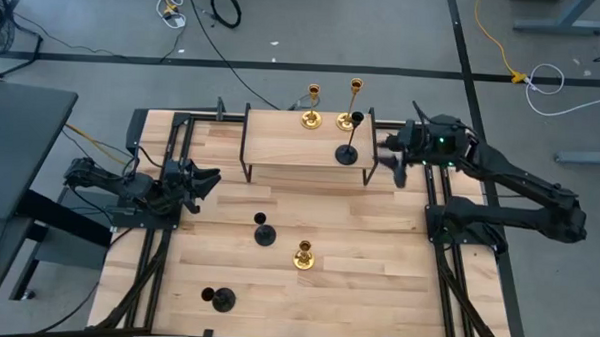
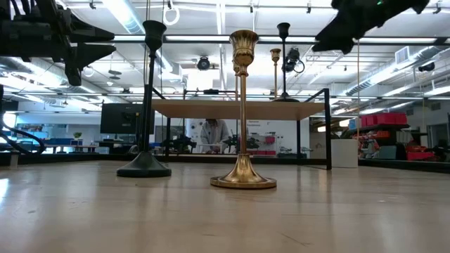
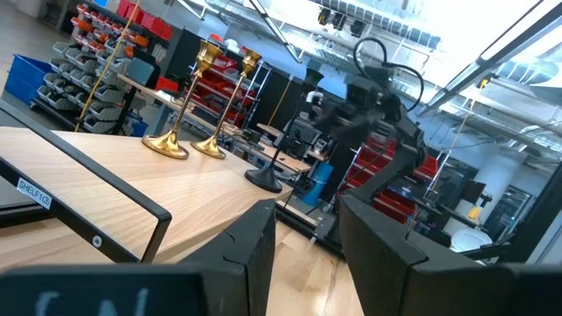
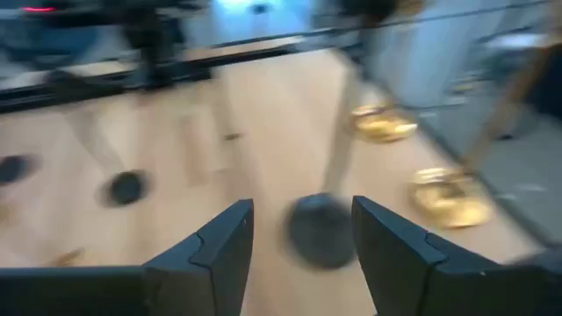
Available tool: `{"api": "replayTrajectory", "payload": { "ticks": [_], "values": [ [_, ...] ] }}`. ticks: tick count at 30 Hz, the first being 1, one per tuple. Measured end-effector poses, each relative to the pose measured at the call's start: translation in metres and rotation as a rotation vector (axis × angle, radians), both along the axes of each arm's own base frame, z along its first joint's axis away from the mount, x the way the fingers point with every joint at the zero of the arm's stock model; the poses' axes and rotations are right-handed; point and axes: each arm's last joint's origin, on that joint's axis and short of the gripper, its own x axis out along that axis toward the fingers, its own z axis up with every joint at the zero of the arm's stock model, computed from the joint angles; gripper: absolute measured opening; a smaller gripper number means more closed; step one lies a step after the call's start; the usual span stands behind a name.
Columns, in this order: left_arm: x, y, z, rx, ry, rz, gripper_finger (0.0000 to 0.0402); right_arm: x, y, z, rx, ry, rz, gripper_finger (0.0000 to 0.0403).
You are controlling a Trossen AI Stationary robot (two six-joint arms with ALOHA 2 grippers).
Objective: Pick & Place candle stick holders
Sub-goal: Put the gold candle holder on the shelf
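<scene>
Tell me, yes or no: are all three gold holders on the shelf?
No: two gold holders stand on the shelf, while the third gold holder stands on the table.

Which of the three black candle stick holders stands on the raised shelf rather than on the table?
The black holder at the shelf's right end, beside the two gold holders. The other two black holders stand lower down on the table.
</scene>
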Motion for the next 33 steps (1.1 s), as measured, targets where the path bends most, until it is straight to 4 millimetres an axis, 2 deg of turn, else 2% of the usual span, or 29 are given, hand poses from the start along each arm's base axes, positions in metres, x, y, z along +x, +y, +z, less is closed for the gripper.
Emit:
{"api": "replayTrajectory", "payload": {
  "ticks": [3, 10, 13, 19, 26, 33],
  "values": [
    [0.000, 0.000, 0.000, 0.000, 0.000, 0.000, 0.0131, -0.005, 0.016, 0.000, 0.083, -0.007, 0.159, 0.0192],
    [0.000, 0.000, 0.000, 0.000, 0.000, 0.000, 0.0131, 0.001, 0.060, 0.005, 0.253, -0.045, 0.560, 0.0192],
    [0.000, 0.000, 0.000, 0.000, 0.000, 0.000, 0.0131, 0.005, 0.078, 0.003, 0.269, -0.014, 0.614, 0.0191],
    [0.000, 0.000, 0.000, 0.000, 0.000, 0.000, 0.0131, 0.016, 0.111, -0.007, 0.253, 0.073, 0.587, 0.0191],
    [0.000, 0.000, 0.000, 0.000, 0.000, 0.000, 0.0131, 0.040, 0.154, -0.041, 0.230, -0.001, 0.676, 0.0191],
    [0.000, 0.000, 0.000, -0.001, 0.000, -0.001, 0.0131, 0.055, 0.182, -0.092, 0.184, -0.071, 0.645, 0.0191]
  ]
}}
